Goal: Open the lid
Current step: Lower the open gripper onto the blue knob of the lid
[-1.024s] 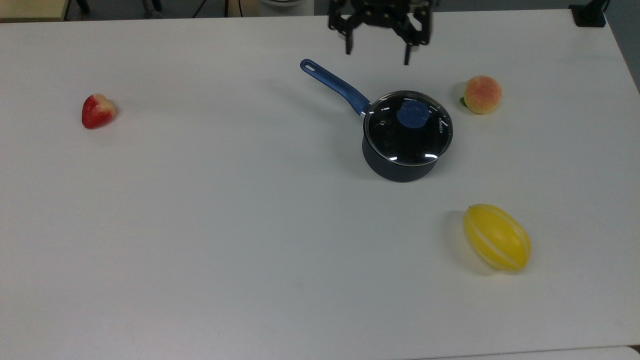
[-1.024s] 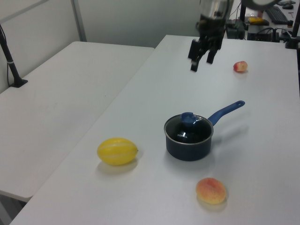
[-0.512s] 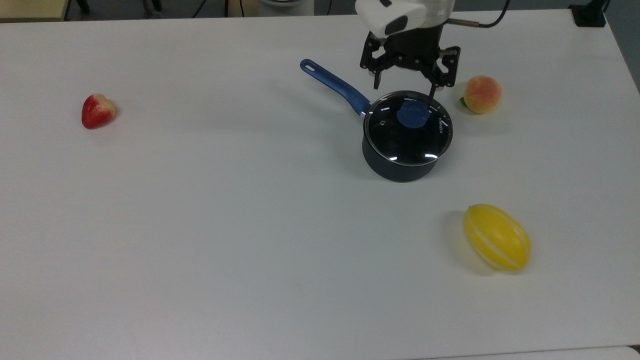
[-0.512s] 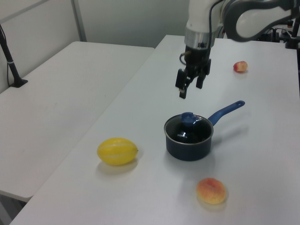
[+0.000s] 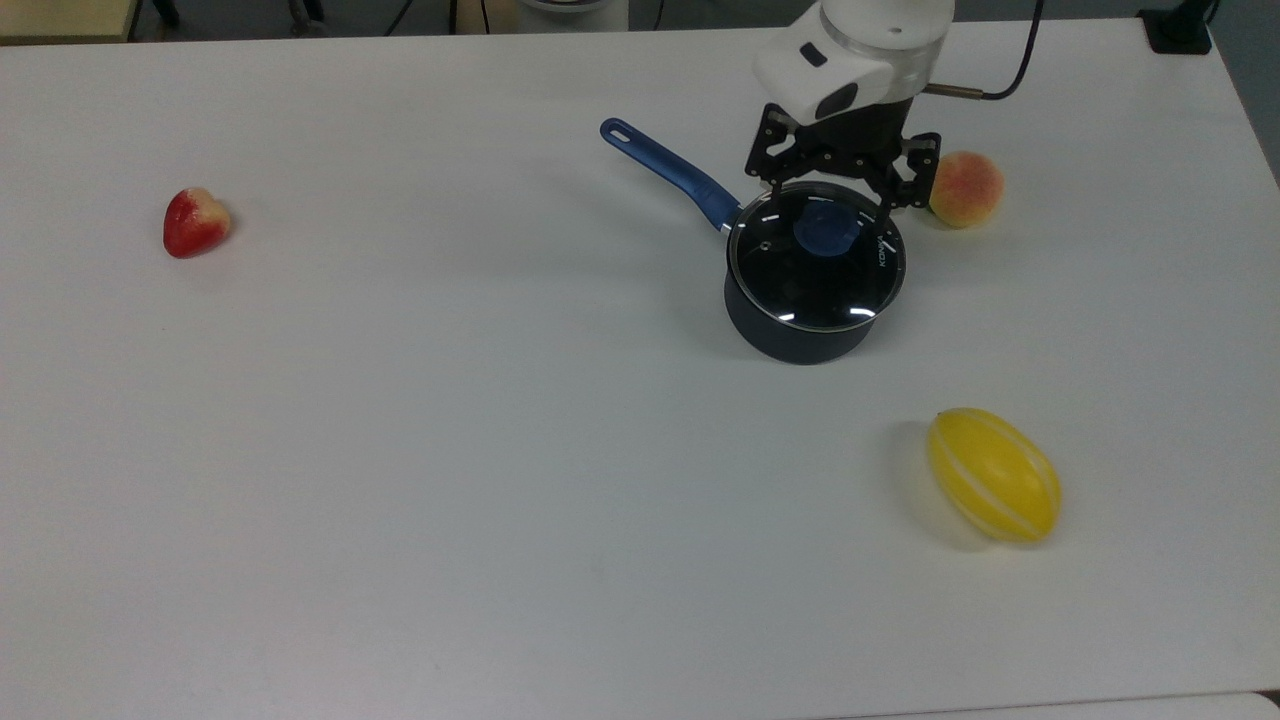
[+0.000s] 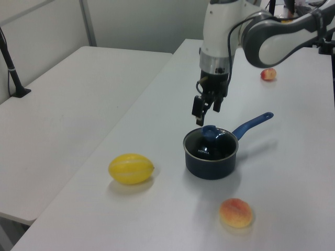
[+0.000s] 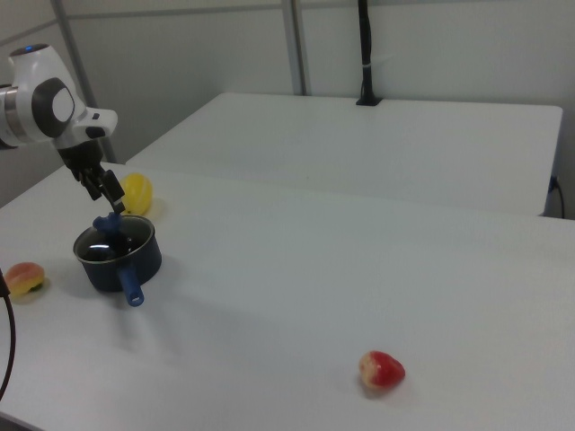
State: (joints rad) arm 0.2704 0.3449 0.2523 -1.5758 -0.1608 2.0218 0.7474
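The lid (image 5: 815,258) sits closed on the dark saucepan (image 5: 798,335), its blue knob (image 5: 826,228) at the centre and its silver rim flush all round the pan's mouth. The saucepan stands on the white desk (image 5: 450,450), nearer the edge at the top view's top than the opposite one, with its blue handle (image 5: 668,170) pointing toward the top view's upper left. The claw (image 5: 838,196) hangs just above the knob with its two fingers spread wide, not touching the lid. A peach (image 5: 965,188) lies near the saucepan toward the top view's right edge, a yellow melon (image 5: 994,475) well apart toward the lower right corner in the top view, and a strawberry (image 5: 195,221) far off near the top view's left edge.
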